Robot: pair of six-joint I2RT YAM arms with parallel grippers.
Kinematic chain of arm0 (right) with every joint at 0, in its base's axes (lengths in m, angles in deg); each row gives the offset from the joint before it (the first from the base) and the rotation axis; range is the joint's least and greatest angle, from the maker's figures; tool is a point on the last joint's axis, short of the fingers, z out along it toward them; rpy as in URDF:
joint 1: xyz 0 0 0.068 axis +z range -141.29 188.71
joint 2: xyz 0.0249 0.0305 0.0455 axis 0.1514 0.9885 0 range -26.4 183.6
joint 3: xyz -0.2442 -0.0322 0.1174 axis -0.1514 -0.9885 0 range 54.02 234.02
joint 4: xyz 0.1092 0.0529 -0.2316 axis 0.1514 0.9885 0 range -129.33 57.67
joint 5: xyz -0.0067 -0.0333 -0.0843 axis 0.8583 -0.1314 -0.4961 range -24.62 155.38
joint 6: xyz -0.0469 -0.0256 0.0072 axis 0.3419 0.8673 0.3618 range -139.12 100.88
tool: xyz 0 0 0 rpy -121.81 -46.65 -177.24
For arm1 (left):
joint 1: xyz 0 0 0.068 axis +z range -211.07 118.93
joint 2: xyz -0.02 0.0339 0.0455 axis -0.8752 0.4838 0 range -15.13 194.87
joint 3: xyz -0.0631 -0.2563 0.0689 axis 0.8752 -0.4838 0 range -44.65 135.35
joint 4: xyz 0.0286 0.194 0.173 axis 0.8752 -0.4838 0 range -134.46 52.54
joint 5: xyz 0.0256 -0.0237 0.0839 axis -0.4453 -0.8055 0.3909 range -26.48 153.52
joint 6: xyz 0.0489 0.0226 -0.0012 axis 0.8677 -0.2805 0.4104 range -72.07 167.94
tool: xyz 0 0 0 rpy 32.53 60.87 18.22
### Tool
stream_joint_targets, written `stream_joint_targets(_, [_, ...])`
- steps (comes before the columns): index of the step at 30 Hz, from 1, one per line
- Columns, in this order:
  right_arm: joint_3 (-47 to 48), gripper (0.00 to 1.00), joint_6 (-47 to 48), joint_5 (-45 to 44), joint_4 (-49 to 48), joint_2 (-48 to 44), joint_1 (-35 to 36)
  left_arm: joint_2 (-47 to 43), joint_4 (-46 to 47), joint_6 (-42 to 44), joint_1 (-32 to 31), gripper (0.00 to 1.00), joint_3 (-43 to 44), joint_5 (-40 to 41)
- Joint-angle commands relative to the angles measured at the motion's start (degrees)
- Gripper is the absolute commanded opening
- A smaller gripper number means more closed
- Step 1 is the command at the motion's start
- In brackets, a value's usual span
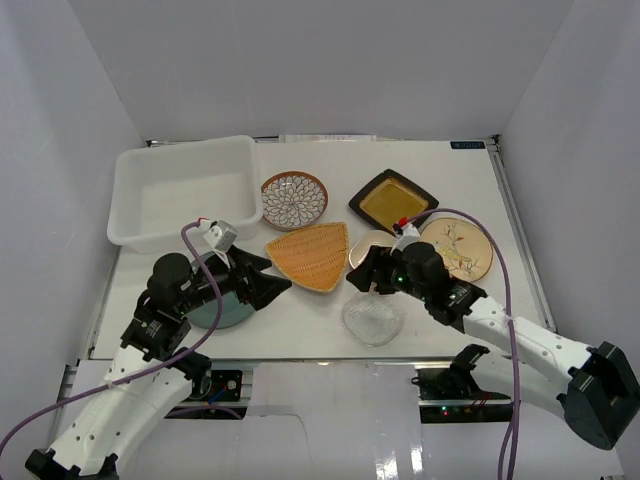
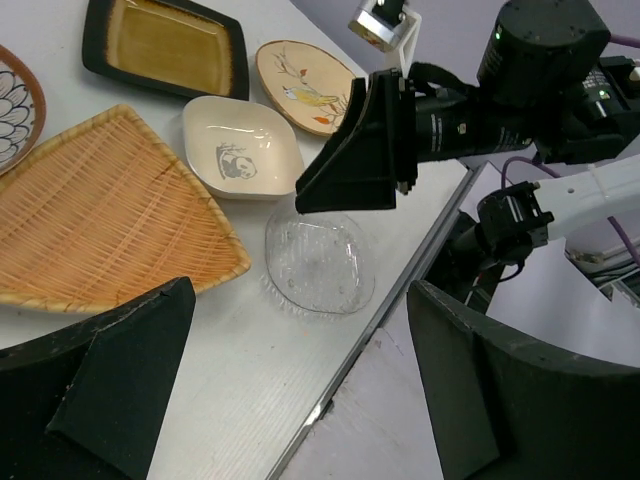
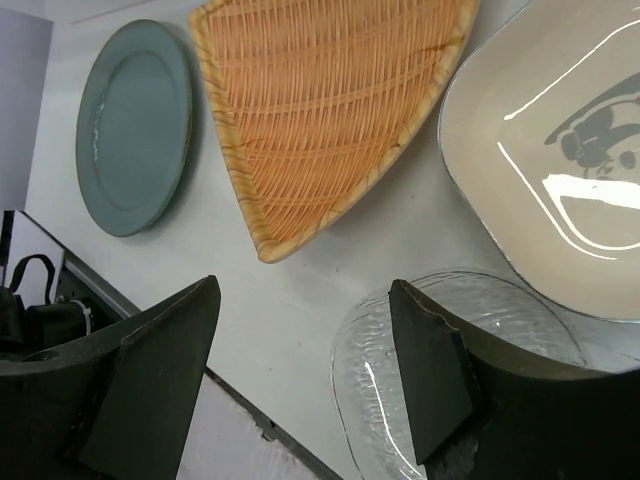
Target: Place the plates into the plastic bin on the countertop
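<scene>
Starting the job, by my reading: the plastic bin (image 1: 185,190), beyond and to the left of the orange woven plate (image 1: 310,255), holds nothing, and every dish lies on the surface (image 1: 300,320).

The left end effector (image 1: 262,278) hangs just left of the woven plate, over the grey-blue plate (image 1: 215,305), fingers spread wide with nothing between them. The right end effector (image 3: 302,290) sits off the woven plate's right corner, above the clear glass plate (image 1: 373,318) and beside the cream bowl (image 2: 240,150), less widely open and empty.

The next move probably calls for one finger to slip under a low rim, which is awkward on flat dishes. The grey-blue and glass plates both lie on the near side of the woven plate, close to the surface's front edge, so that edge may help or may let a plate slide off. From the woven plate's left corner toward the bin the surface looks bare, though the bin's tall near wall must be cleared on the lift.
</scene>
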Motion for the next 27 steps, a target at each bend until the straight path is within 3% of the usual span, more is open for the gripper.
stream_joint_targets(1, [0.08, 0.75, -6.54, -12.42, -7.92, 4.02, 5.96, -1.21, -2.21, 1.47, -0.11, 0.98, 1.18, 5.04])
stream_joint_targets(4, [0.00, 0.74, -10.58, -18.75, -9.40, 7.45, 8.69, -1.65, -3.27, 1.39, -0.02, 0.98, 1.27, 8.03])
stream_joint_targets(12, [1.05, 0.71, -17.44, -20.17, -15.21, 17.99, 9.05, -2.88, -4.50, 1.21, -0.11, 0.98, 1.54, 10.85])
stream_joint_targets(19, [4.56, 0.65, -20.43, -16.31, -19.52, 27.67, 9.05, -3.59, -4.59, 1.04, -0.55, 0.98, 1.54, 11.12])
stream_joint_targets(25, [4.47, 0.51, -23.32, -17.45, -24.00, 31.01, 9.05, -4.47, -4.50, 1.03, -0.64, 0.98, 1.54, 11.03])
stream_joint_targets(27, [4.39, 0.42, -24.03, -17.36, -25.49, 32.24, 9.05, -4.73, -4.50, 1.03, -0.73, 0.98, 1.54, 11.20])
